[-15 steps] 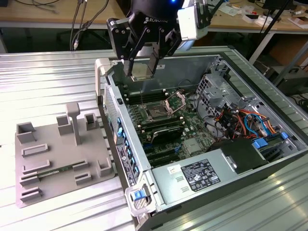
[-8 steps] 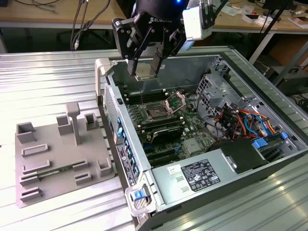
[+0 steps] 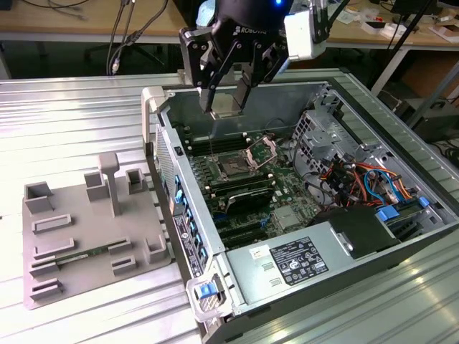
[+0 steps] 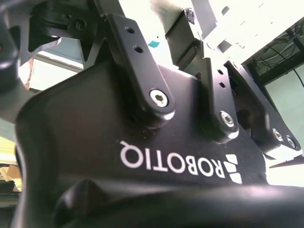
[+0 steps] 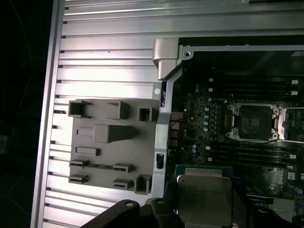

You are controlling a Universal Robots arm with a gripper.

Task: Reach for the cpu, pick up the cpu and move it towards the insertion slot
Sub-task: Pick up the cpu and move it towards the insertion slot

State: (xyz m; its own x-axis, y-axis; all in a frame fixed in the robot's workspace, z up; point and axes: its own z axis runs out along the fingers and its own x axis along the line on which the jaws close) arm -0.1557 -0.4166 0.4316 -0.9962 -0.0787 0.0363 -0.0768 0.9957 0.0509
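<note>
My gripper (image 3: 226, 107) hangs over the open computer case, shut on the cpu (image 3: 228, 105), a small silvery square pinched between the two black fingers. In the first wrist view the cpu (image 5: 204, 197) shows its metal top and green edge, with a dark finger (image 5: 167, 202) on either side. The insertion slot (image 3: 235, 166) lies on the green board below and slightly toward the exterior view's right of the gripper. Its silver retention frame (image 3: 262, 151) is swung open. The slot (image 5: 251, 122) is apart from the held cpu. The gripper's black body (image 4: 142, 142) shows close up in the second wrist view.
A grey plastic tray (image 3: 86, 236) with recesses and a green memory stick (image 3: 82, 254) lies on the ribbed metal table (image 3: 72, 122), at the exterior view's left of the case. The case walls (image 3: 161, 154), power supply (image 3: 287, 265) and coloured cables (image 3: 358, 179) surround the board.
</note>
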